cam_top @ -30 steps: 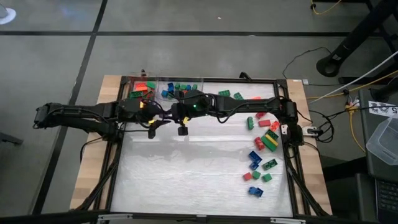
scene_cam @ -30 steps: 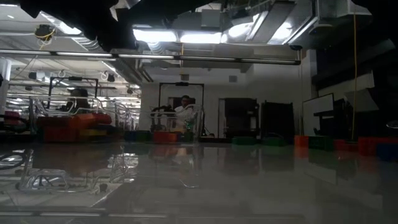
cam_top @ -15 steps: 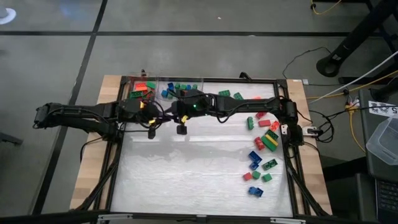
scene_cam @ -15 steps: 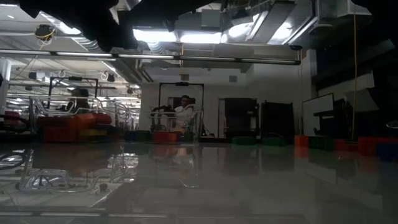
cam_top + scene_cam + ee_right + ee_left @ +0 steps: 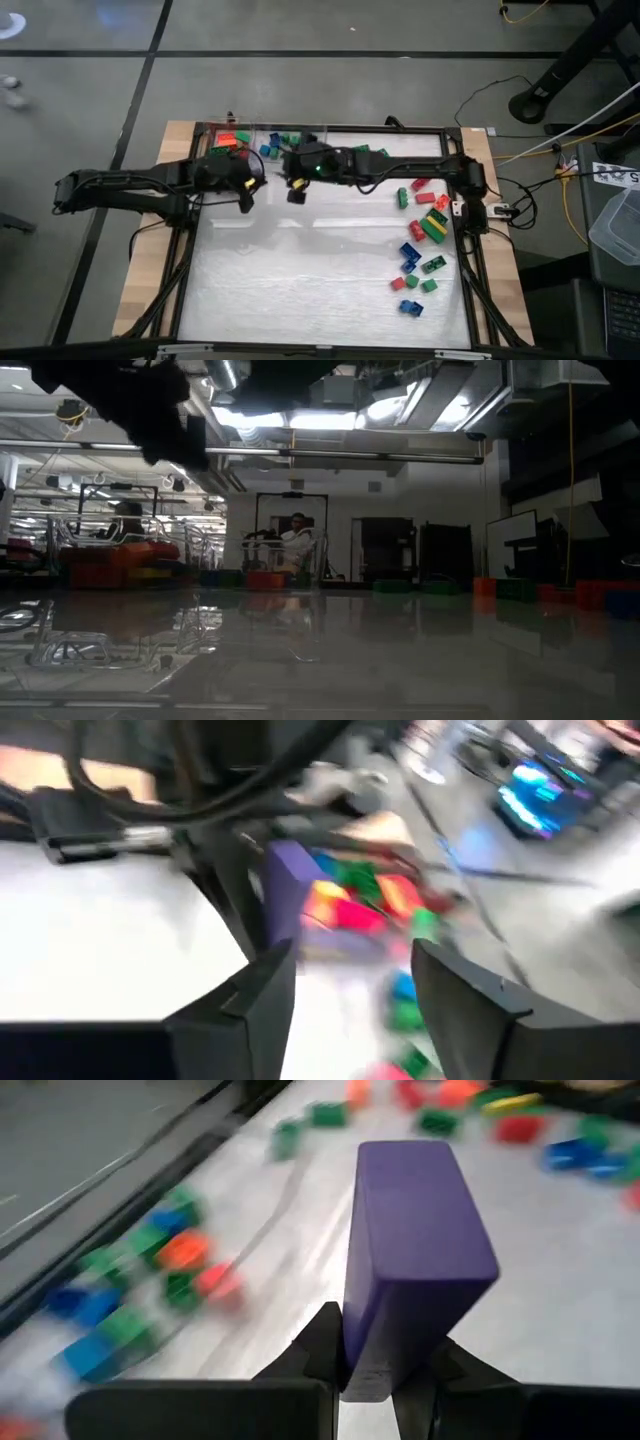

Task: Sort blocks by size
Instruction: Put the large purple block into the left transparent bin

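My left gripper [image 5: 245, 198] hovers over the far-left part of the white table and is shut on a purple block [image 5: 415, 1250]. The block fills the middle of the left wrist view. My right gripper [image 5: 296, 192] hangs close to its right, open [image 5: 365, 990], with nothing between its fingers. In the right wrist view the purple block [image 5: 290, 870] shows beyond them. Blocks lie in clear containers at the far left [image 5: 265, 145]. More lie scattered along the right side [image 5: 420, 235]. My left gripper pinches the purple block between its two fingers [image 5: 325, 1345] at one end [image 5: 385, 1355]. The rest of the block sticks out ahead of the fingers. It is lifted clear of the table.
A black frame [image 5: 320, 128] borders the table. Clear containers [image 5: 70, 640] stand at the left in the low view. The middle and near left of the white surface [image 5: 290, 280] are free. Cables and a plastic bin [image 5: 615, 225] lie off the table's right edge.
Both grippers have moved a little toward the table's far edge, the right one slightly farther. In the low view a dark arm has come lower at the upper left.
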Available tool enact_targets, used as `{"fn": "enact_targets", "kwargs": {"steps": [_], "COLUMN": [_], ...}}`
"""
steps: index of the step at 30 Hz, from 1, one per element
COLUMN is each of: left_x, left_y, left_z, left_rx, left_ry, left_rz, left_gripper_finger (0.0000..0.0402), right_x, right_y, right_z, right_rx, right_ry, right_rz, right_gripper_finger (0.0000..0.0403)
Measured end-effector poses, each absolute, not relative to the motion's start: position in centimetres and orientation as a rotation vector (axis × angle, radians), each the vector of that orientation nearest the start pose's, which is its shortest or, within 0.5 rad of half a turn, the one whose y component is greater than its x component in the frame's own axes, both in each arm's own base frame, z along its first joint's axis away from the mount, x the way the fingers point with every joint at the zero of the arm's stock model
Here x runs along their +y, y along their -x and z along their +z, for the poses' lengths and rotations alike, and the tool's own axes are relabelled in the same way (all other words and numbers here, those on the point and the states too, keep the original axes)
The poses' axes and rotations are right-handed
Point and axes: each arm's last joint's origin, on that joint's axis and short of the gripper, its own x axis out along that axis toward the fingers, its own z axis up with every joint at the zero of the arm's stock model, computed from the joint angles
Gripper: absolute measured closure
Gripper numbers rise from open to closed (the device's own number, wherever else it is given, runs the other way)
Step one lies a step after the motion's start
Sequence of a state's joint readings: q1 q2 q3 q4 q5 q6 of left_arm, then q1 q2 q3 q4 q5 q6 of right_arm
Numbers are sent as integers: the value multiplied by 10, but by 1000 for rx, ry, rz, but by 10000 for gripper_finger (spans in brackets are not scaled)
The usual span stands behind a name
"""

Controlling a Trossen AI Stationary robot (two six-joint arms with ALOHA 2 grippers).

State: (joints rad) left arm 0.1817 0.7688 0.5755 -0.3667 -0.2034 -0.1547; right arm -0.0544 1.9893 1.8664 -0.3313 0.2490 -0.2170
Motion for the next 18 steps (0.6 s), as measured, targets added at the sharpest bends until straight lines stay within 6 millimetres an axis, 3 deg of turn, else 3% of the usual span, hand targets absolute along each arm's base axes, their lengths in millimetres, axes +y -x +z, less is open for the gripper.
{"fn": "enact_targets", "kwargs": {"steps": [6, 11, 15, 18], "left_x": [50, 61, 68, 72], "left_y": [-140, -124, -119, -116], "left_z": [240, 233, 231, 231], "left_rx": [624, 689, 717, 717], "left_ry": [196, 206, 216, 224], "left_rz": [738, 999, 1068, 1102], "left_gripper_finger": [363, 361, 360, 360], "right_x": [-67, -111, -144, -164], "right_y": [-426, -393, -373, -364], "right_z": [336, 316, 295, 284], "right_rx": [760, 1088, 1315, 1380], "right_ry": [276, 217, 125, 47], "right_rz": [-366, -397, -397, -390], "right_gripper_finger": [197, 196, 196, 196]}}
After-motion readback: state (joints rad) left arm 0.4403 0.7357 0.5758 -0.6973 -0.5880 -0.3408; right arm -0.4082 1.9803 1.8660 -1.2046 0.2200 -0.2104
